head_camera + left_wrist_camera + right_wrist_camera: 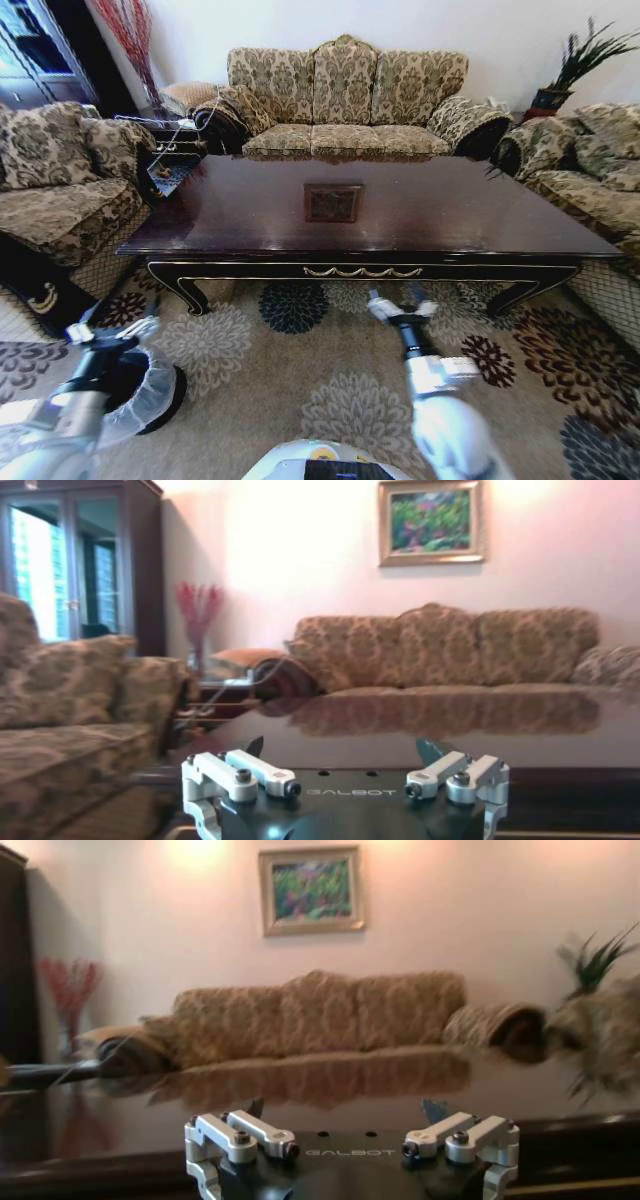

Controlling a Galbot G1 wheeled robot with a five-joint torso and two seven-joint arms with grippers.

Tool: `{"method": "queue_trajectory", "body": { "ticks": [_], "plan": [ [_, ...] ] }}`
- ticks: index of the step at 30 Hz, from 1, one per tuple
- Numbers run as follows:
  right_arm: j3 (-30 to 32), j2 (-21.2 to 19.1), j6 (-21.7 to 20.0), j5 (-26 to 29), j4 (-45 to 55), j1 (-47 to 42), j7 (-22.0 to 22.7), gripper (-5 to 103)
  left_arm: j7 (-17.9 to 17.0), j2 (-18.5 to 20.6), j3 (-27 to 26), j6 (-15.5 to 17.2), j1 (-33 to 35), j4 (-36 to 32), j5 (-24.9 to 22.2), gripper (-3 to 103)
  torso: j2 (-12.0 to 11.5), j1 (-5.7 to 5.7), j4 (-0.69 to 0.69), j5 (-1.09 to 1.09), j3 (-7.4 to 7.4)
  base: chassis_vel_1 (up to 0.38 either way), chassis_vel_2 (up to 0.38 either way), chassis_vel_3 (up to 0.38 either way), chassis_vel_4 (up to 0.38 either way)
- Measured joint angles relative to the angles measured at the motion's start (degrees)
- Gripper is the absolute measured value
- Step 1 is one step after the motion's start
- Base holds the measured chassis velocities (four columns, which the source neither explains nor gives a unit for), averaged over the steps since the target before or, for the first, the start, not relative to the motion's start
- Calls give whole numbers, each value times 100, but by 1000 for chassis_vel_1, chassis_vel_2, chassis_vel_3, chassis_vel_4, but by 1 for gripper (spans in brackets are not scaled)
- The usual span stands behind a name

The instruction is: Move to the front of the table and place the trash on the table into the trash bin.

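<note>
My left end effector hangs low over the flowered carpet with its fingers spread wide. Just beside and under this arm stands the round dark trash bin, lined with a thin whitish plastic bag. I judge the bag soft and slippery, so things must be dropped through the mouth and not pushed against the rim.

Ahead is the long dark glossy wooden worktop. On it I can make out reflections and a small dark square item in the middle. Litter such as paper would be light and easy to crush, so a gentle pinch at its middle should do.

My right end effector is also wide open, near the worktop's front edge.

The head view gives the bin and the whole top from above. The wrist views look flat across the surface and show the framed picture on the wall.
</note>
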Motion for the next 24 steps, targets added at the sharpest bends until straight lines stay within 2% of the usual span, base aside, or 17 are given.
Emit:
{"method": "queue_trajectory", "body": {
  "ticks": [3,5,7,11,24],
  "plan": [
    [429,264,527,-563,11,-591,-283,100,240,-127,500,-202,-82,144,326,100,0,0,1,-2,0,0,0,0,0],
    [467,316,612,-628,22,-705,-368,100,288,-153,589,-251,-80,183,380,100,0,0,0,-1,0,0,0,0,0],
    [472,467,796,-714,154,-1080,-650,100,358,-297,866,-327,-126,274,493,100,0,0,0,-1,0,0,0,0,0],
    [392,513,839,-716,226,-1206,-807,100,344,-429,968,-323,-216,280,523,100,0,0,1,-1,0,0,0,0,0],
    [347,508,842,-708,227,-1184,-824,100,311,-434,952,-288,-220,293,509,100,0,0,1,-1,0,0,0,0,0]
  ]
}}
